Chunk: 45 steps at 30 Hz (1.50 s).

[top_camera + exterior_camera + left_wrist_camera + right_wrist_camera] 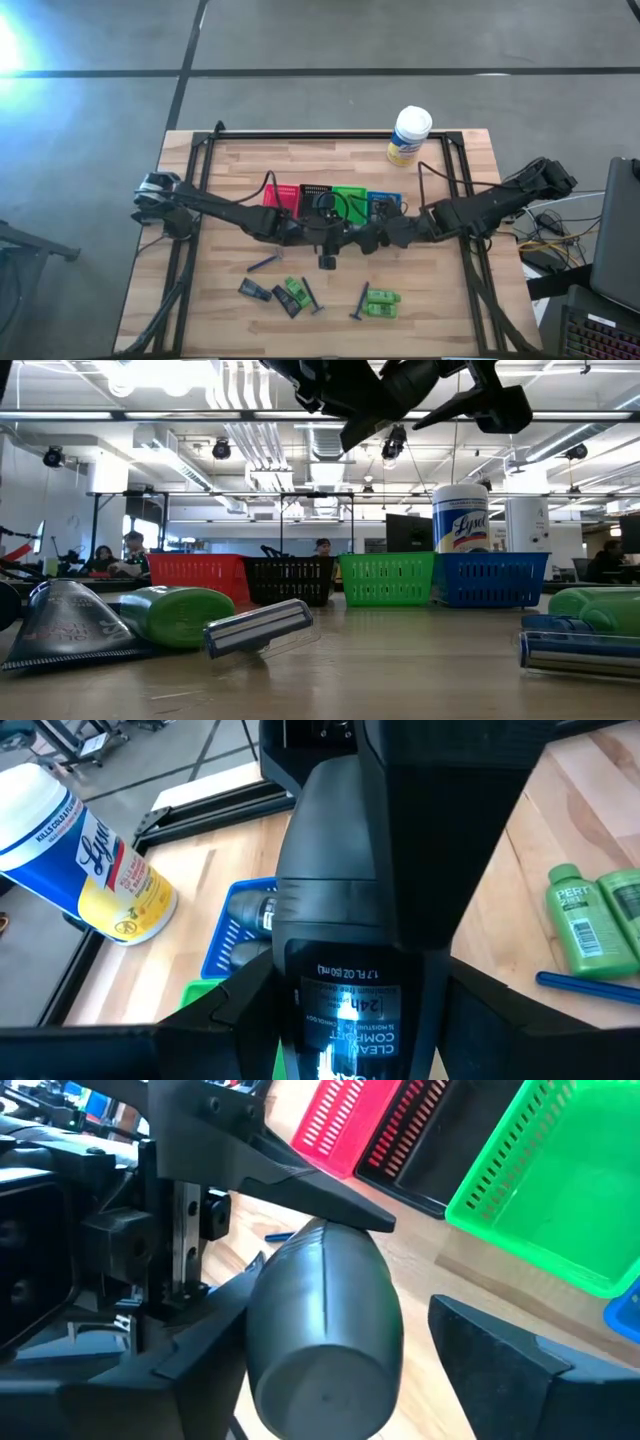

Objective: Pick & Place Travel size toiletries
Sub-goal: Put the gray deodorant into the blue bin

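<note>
We see both arms meeting mid-counter, the left tool [327,250] clamped on a grey bottle [322,1342] (label visible), right tool's [352,243] fingers apart around it

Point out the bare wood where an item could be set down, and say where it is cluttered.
Bare wood lies along the table's right side and on its left edge, outside the trays. The near middle is crowded with toiletries; both grippers meet over the centre, holding a grey bottle.

Red tray [281,194], black tray [314,192], green tray [349,196], blue tray [384,203]
</note>
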Available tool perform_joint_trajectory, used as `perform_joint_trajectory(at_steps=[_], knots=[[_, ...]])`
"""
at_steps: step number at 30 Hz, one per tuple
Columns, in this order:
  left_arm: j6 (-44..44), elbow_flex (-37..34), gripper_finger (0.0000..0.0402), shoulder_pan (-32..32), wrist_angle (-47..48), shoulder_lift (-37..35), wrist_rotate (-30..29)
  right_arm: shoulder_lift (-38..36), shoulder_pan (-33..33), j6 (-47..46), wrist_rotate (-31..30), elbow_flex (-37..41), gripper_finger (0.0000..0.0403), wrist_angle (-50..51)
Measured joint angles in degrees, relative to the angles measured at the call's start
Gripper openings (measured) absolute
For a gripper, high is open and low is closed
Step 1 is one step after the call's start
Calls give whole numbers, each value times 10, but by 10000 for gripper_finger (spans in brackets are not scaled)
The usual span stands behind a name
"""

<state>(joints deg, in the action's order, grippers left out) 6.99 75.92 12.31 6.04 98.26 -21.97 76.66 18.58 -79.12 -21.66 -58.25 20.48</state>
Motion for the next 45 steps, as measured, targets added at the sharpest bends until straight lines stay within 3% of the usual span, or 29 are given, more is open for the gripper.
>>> perform_joint_trajectory(at_steps=[8, 15, 23, 31, 36, 38, 45], knots=[[9, -2, 208, -8, -2, 2, 11, 0, -12, 2, 12, 3, 256, -2], [11, -2, 217, -14, -3, 3, 37, 0, -12, 5, 13, 3, 197, -3], [7, -2, 285, -17, 17, 2, 33, -1, -13, 15, 6, 5, 195, 38], [-56, -2, 287, -16, 163, 2, 31, -1, -7, -32, -21, 5, 195, 206], [-74, -2, 287, -11, 204, 2, 30, 0, -8, -63, -87, 5, 195, 287], [-76, -3, 287, -9, 221, 1, 31, 3, -12, -67, -115, 9, 195, 293], [-86, -39, 283, -9, 251, 0, 44, 61, -37, -55, -127, 22, 197, 288]])
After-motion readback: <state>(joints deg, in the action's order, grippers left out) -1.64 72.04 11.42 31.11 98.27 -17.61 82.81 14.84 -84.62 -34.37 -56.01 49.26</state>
